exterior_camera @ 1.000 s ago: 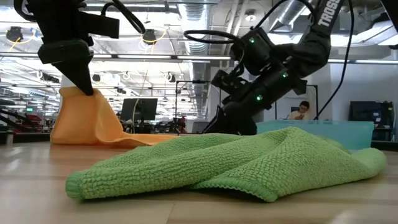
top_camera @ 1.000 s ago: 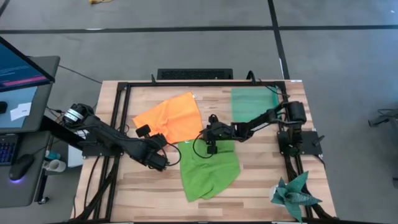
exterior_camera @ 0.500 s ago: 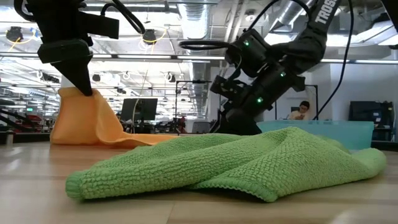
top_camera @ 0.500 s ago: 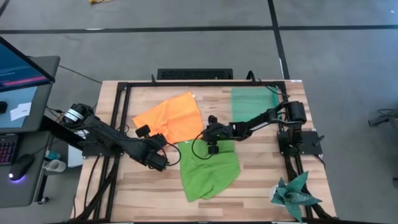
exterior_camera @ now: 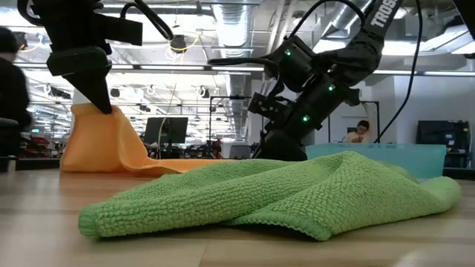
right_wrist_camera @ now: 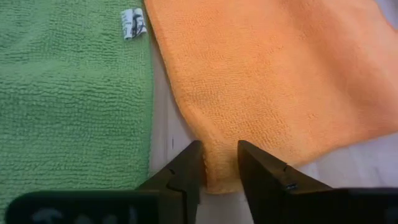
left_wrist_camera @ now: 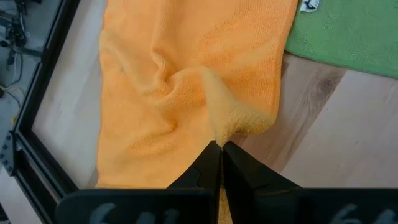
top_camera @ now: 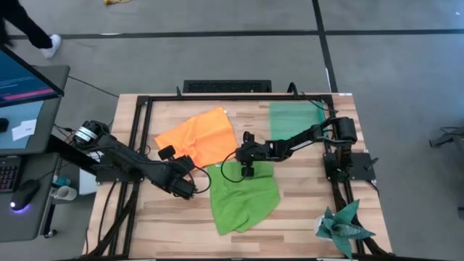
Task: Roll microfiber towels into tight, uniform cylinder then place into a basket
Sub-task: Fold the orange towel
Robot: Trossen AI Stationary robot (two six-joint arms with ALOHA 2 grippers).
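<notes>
The orange towel (top_camera: 197,136) lies spread at the table's far middle, and one spot near its near edge is drawn up into a peak (exterior_camera: 93,119). My left gripper (left_wrist_camera: 220,148) is shut on that peak. The green towel (top_camera: 243,196) lies rumpled on the near side, its far edge next to the orange one. My right gripper (right_wrist_camera: 221,167) is down at the orange towel's near right corner (right_wrist_camera: 219,177), open, one finger on each side of that corner. The teal-green basket (top_camera: 296,119) stands at the far right. My left gripper pinches a small raised fold of the orange towel (left_wrist_camera: 219,127) beside its near edge between its two fingers. The fingers slant down from above. The fold stands lifted below them (exterior_camera: 89,126), and the rest of the towel lies on the table.
A dark teal spiky-leaved plant sits at the near right corner. Black frame rails (top_camera: 138,145) run along the table's edges. A monitor and desk (top_camera: 22,94) stand off the left side. A person (top_camera: 29,29) walks on the floor beyond.
My right gripper has tipped a little at the wrist above the orange towel's near right corner, hardly changing place. The towels lie as before. A person has come into view on the far left.
</notes>
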